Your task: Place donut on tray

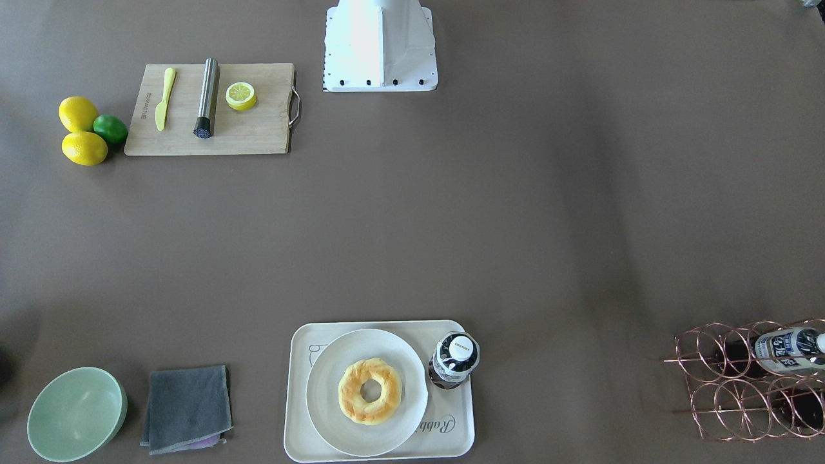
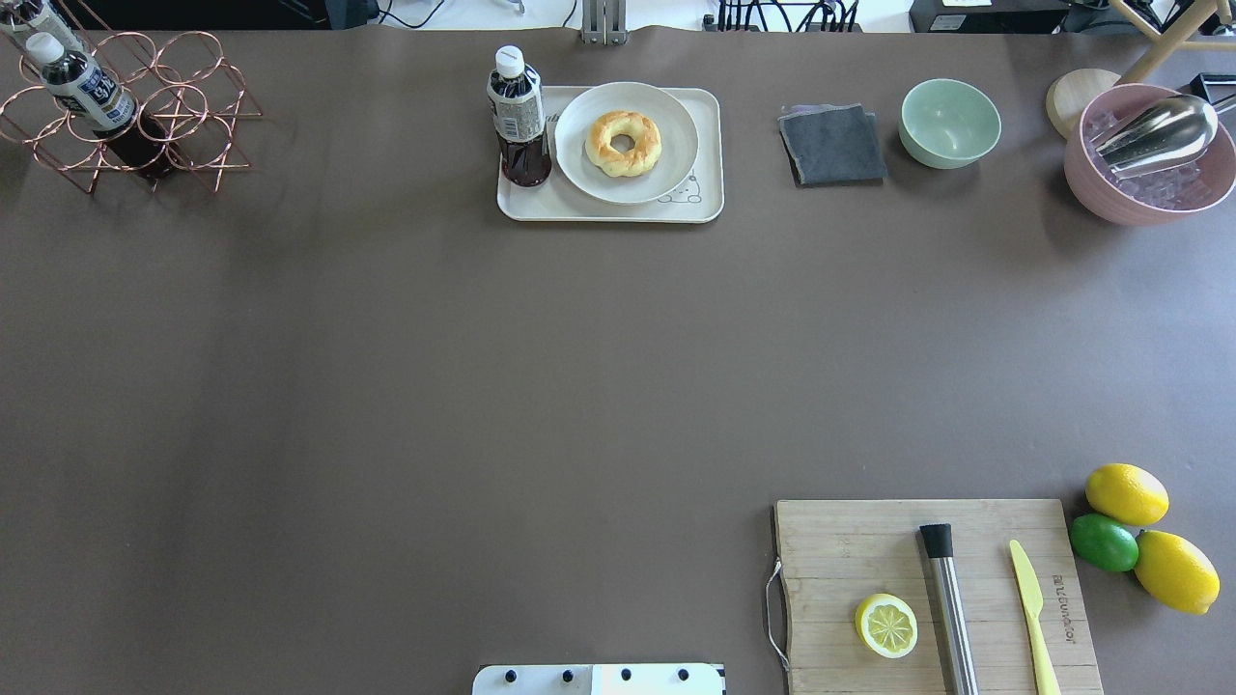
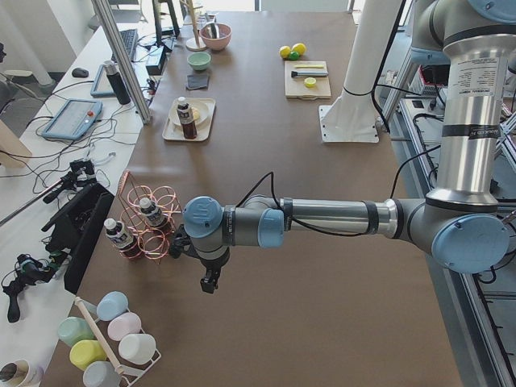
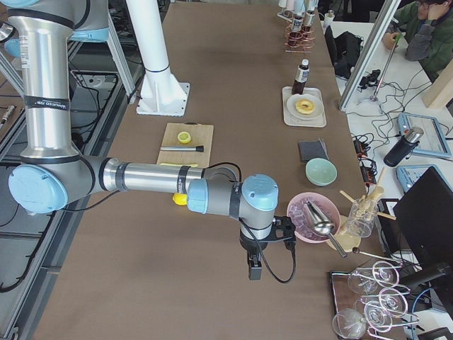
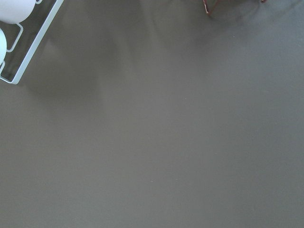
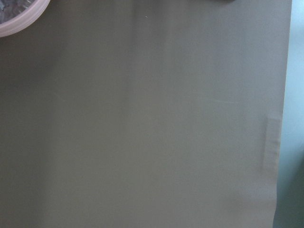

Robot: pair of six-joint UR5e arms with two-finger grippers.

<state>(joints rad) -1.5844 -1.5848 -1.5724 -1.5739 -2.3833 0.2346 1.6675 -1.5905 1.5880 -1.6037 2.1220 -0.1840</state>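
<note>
We see the brown bench (image 1: 451,225) carrying the tray (image 1: 295,399), cutting board (image 1: 258,129), cloth (image 1: 187,406), green bowl (image 1: 77,412), lemons (image 1: 78,113), lime (image 1: 111,129) and wire rack (image 1: 728,393).

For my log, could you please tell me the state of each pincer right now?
Left pincer: empty; whether open or closed cannot be told from this side view.
Right pincer: empty too; whether open or closed cannot be told either.

We count one donut (image 2: 624,143), one tray (image 2: 608,214), one round white plate (image 2: 668,114) and three bottles (image 2: 519,111), two of them in the single copper wire rack (image 1: 731,380). We further count one green bowl (image 2: 950,123), one grey cloth (image 2: 832,145), one pink bowl (image 2: 1110,196), one metal scoop (image 2: 1164,125) and one round wooden disc (image 2: 1074,97). We also count one wooden cutting board (image 2: 850,550), one lemon half (image 2: 886,625), one yellow knife (image 2: 1033,608), one steel cylinder (image 2: 948,608), two whole lemons (image 2: 1126,493) and one lime (image 2: 1104,542).
</note>
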